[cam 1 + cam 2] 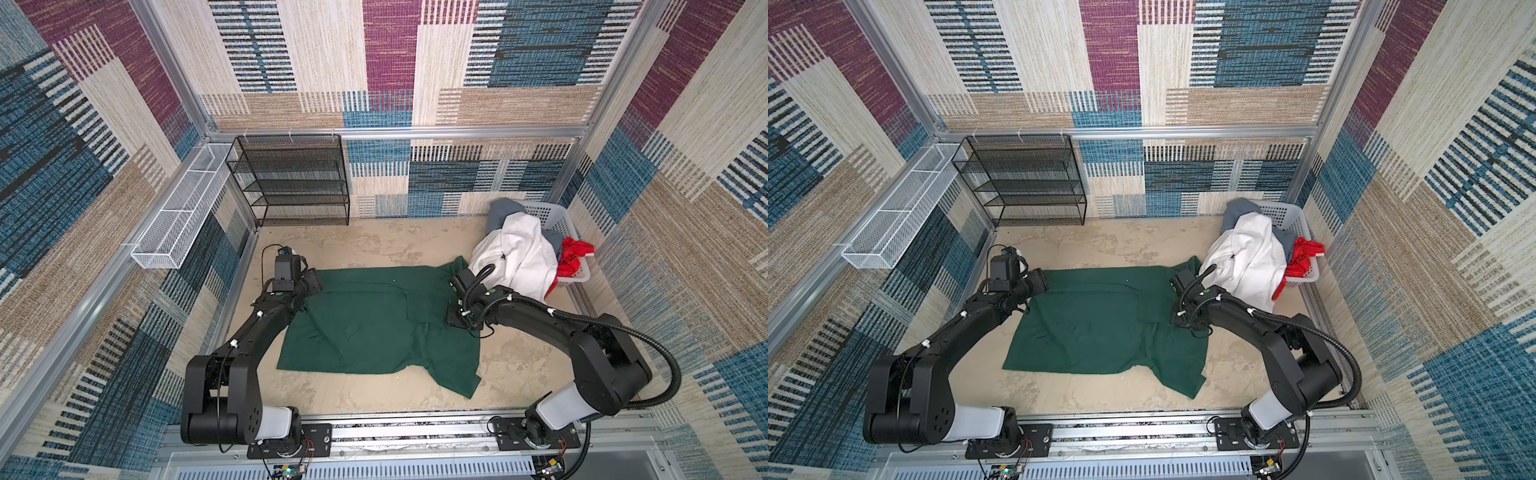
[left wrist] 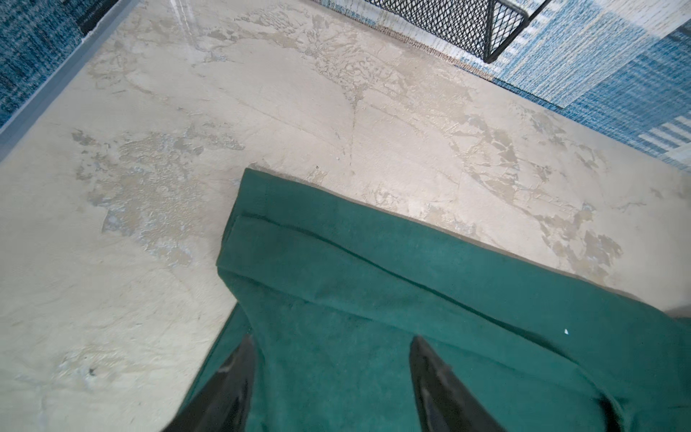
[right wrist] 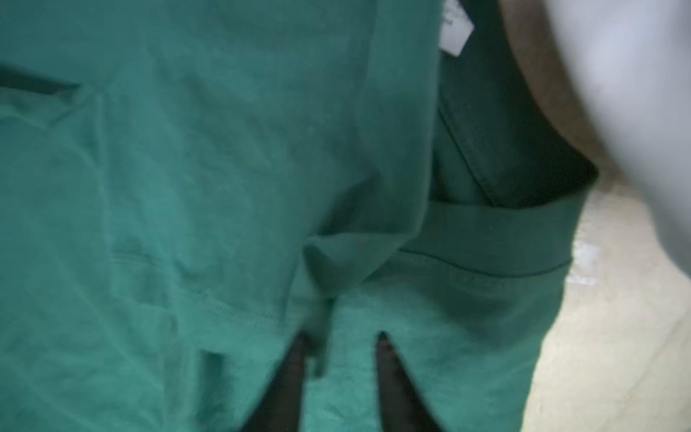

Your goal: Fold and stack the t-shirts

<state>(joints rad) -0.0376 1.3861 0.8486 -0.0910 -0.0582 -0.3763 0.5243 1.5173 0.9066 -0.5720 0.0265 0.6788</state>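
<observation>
Green t-shirt (image 1: pixel 374 324) lies spread on the bench (image 1: pixel 519 365) between the 2 arms, with no fold completed that I can see. Nearest the rail, 1 sleeve (image 1: pixel 467 380) trails loose off the near right corner. The near edge is otherwise fairly straight, with light creases. The long axis runs left to right: stitched hem toward the left arm, collar and white tag toward the right arm. Left gripper (image 2: pixel 332 338) sits over the far left hem corner, fingers spread, cloth under them but none pinched. Right gripper (image 3: pixel 342 334) sits over the collar-side edge, fingers also apart. A small raised ridge of cloth stands beside 1 finger, not clamped. A flap already lies turned in over the chest near that gripper. Judgement: the loose sleeve lies toward the rail from the right gripper, so the right arm is nearer for tucking it. Farther back right, a pale basket (image 1: pixel 559 216) holds the white t-shirt (image 1: pixel 519 253), grey t-shirt (image 1: pixel 503 208) and red t-shirt (image 1: pixel 575 253). The white one spills over the rim, close to the green collar corner. No folded stack is in sight.
</observation>
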